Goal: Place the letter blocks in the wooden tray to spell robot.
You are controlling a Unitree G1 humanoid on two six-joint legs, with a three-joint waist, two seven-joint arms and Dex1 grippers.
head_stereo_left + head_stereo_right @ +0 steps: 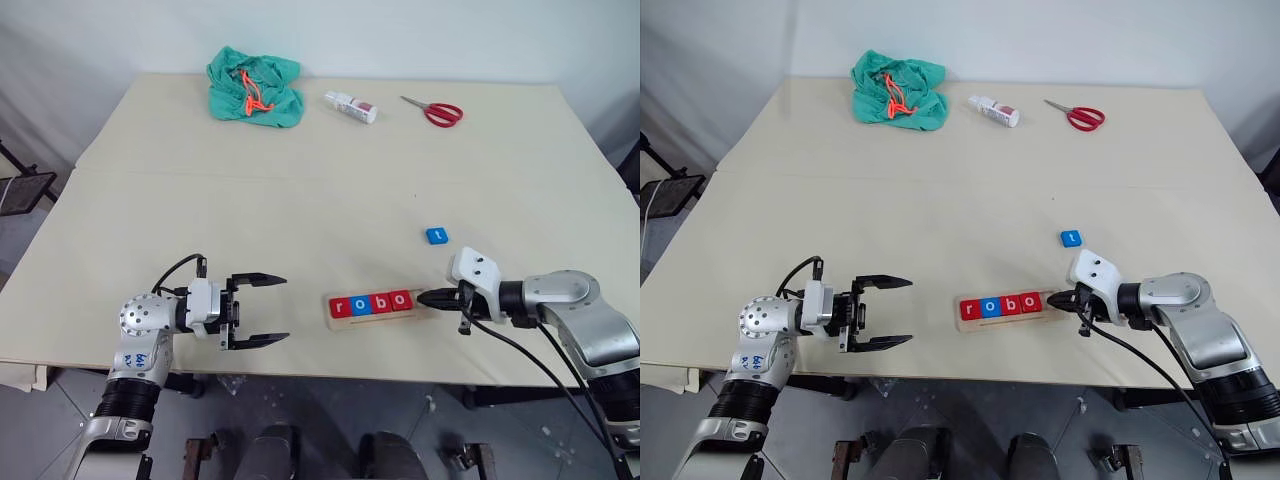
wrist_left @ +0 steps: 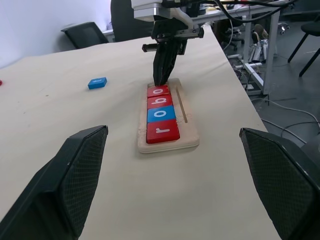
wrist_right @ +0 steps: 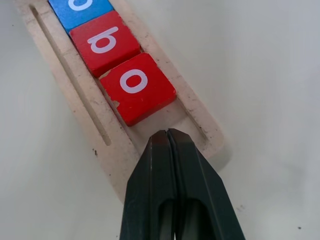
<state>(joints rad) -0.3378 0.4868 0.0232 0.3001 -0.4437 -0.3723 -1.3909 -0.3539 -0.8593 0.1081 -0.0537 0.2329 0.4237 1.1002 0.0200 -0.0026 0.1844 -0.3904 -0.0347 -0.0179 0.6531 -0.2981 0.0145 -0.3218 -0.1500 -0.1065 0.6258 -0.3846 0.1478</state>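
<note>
The wooden tray point(image 1: 340, 318) lies near the table's front edge with several letter blocks in it: red r point(image 1: 340, 307), blue o point(image 1: 361, 304), red b point(image 1: 381, 302) and red o point(image 1: 401, 299). The last red o point(image 3: 138, 88) sits slightly askew. A blue t block point(image 1: 436, 236) lies alone on the table behind the tray's right end. My right gripper point(image 1: 424, 298) is shut and empty, its tip over the tray's bare right end, just beside the red o. Left of the tray, my left gripper point(image 1: 268, 310) is open and points at it.
At the table's far side lie a green cloth bundle with an orange cord point(image 1: 255, 87), a small white bottle point(image 1: 351, 106) and red-handled scissors point(image 1: 436, 111). The table's front edge point(image 1: 300, 372) runs just below both grippers.
</note>
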